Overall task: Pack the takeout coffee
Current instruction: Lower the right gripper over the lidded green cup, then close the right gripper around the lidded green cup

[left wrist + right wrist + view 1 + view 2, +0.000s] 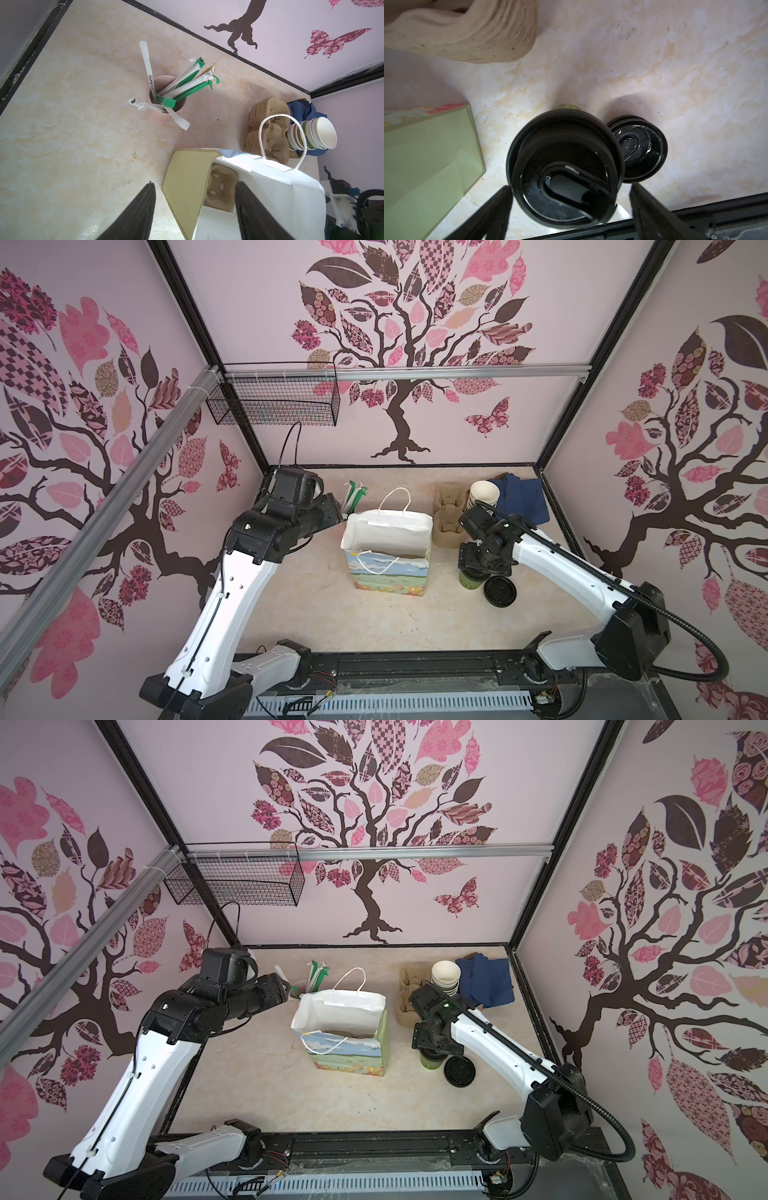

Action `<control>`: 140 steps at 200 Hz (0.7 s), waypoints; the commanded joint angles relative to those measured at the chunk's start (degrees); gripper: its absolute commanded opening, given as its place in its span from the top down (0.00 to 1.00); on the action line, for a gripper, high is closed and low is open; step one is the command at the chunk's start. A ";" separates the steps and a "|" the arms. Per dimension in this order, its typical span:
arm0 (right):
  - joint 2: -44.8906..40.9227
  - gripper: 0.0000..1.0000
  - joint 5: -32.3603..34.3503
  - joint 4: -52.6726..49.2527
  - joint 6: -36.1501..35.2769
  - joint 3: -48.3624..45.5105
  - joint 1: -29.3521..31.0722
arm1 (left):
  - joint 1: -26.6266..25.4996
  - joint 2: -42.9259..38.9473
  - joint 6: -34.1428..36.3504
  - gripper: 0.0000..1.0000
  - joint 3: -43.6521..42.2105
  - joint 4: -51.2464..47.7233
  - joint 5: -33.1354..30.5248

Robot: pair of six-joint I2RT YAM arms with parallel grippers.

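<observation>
Marbled tabletop [316, 614] below us, and we see the tall paper bag [386, 572] standing open mid-table. Our left gripper [195, 185] hovers to the left of it, fingers apart, holding nothing. Our right gripper [570, 187] hangs wide open over the coffee cup [564, 155], which stands right of the bag, just beside a loose lid [500, 591].

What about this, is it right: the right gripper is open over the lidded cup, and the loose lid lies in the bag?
No. The loose lid is not in the bag; it lies on the table beside the cup, as the right wrist view shows. The rest holds: the right gripper is open over the lidded cup.
</observation>
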 commanded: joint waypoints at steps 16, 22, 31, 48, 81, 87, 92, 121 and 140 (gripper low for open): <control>0.87 0.00 -1.19 -1.92 -0.34 3.82 -0.74 | 0.16 0.14 0.56 0.36 -0.66 0.96 -0.64; 0.56 0.00 -1.60 -1.70 -0.45 4.00 -0.74 | 0.23 0.11 0.56 0.36 -0.66 0.96 -0.67; 0.18 0.00 -1.71 -1.55 -0.66 3.95 -0.87 | 0.23 0.12 0.61 0.36 -0.74 0.96 -0.69; 0.03 0.00 -1.72 -1.42 -1.18 3.12 -1.56 | 0.23 0.13 0.48 0.36 -0.83 1.01 -0.73; 0.78 0.00 -2.39 -1.26 -2.89 2.70 -2.05 | 0.23 0.13 0.39 0.36 -0.75 1.04 -0.47; 1.02 0.00 -2.38 -1.26 -3.11 2.59 -2.06 | 0.23 0.13 0.41 0.36 -0.75 1.05 -0.57; 1.10 0.00 -2.52 -1.15 -3.33 2.54 -2.05 | 0.22 0.13 0.44 0.36 -0.70 1.05 -0.57; 1.65 0.00 -3.57 -0.53 -4.04 1.68 -2.15 | 0.23 0.12 0.46 0.36 -0.66 0.85 -0.68; 1.87 0.00 -3.91 -0.18 -4.31 1.14 -2.23 | 0.23 0.10 0.45 0.35 -0.66 0.83 -0.69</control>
